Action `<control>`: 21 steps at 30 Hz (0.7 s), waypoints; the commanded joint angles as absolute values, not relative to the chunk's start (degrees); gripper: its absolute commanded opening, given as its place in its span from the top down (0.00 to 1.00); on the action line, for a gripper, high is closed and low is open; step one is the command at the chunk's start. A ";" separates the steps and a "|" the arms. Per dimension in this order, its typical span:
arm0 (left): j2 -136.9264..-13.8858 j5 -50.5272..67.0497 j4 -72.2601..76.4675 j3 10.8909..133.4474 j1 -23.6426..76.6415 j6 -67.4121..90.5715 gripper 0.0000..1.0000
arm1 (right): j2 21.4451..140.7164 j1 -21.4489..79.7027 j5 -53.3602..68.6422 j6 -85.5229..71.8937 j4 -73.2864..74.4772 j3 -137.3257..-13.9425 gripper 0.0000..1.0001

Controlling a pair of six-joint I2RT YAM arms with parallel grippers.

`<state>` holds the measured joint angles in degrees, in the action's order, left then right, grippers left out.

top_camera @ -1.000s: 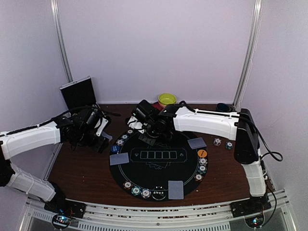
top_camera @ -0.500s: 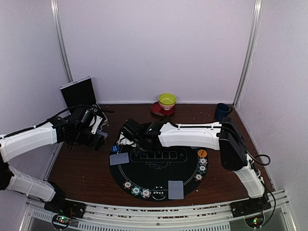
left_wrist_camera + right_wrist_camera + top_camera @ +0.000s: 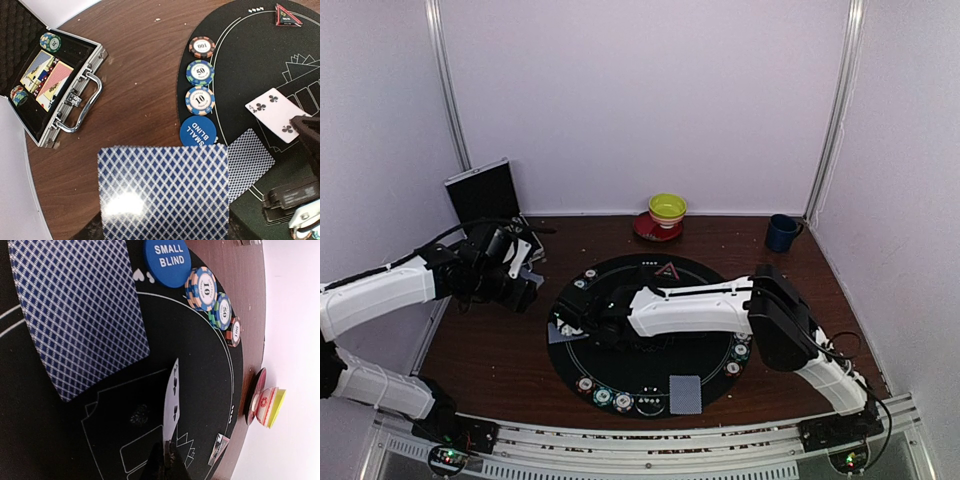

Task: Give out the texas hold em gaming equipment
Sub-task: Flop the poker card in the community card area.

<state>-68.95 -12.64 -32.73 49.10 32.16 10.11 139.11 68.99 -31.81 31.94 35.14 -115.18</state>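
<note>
My left gripper hovers over the wood left of the round black mat. It is part open, holding a blue diamond-backed card that hides its fingers. My right gripper reaches across the mat to its left side. It is shut on a white-faced four of clubs, seen edge-on and also face up in the left wrist view. A face-down card lies on the mat below it. Beside that card are a blue SMALL BLIND disc and three striped chips.
An open metal case with chips and cards lies on the wood at far left. More chips and a face-down card sit at the mat's near edge. A yellow-green bowl and a dark blue mug stand at the back.
My right arm swept from the back of the mat to its left side, carrying the card. The left arm drew back slightly to the left.
</note>
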 commanded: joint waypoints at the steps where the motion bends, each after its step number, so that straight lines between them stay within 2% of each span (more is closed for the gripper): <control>1: -67.50 -12.03 -29.88 48.86 31.59 10.64 0.38 | 141.92 69.53 -33.34 33.05 35.91 -119.13 0.96; 16: -67.06 -11.86 -29.71 48.69 31.57 10.64 0.38 | 146.16 68.25 -35.24 29.18 39.43 -122.52 0.96; 21: -66.98 -12.11 -29.78 48.67 31.62 10.72 0.38 | 146.34 68.15 -33.69 29.68 38.66 -122.43 0.91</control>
